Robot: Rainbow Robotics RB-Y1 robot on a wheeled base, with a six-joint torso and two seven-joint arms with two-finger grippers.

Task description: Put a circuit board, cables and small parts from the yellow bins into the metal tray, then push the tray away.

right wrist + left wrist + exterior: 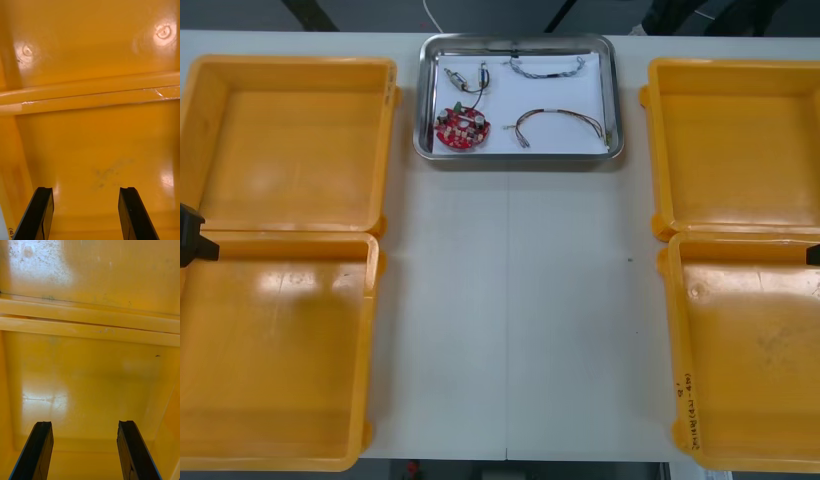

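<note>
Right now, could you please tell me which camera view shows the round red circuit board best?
The front view: the round red circuit board lies unobstructed inside the shiny metal tray. Both wrist views face yellow bins instead.

The light table (pixel 510 300) carries a metal tray (pixel 520 156) at the middle of its far edge. At its sides lie a far left yellow bin (pixel 290 140) touching a near left yellow bin (pixel 275 350) — and a far right yellow bin (pixel 735 140) touching a near right yellow bin (pixel 750 350) — with a wide strip of tabletop between the pairs.
</note>
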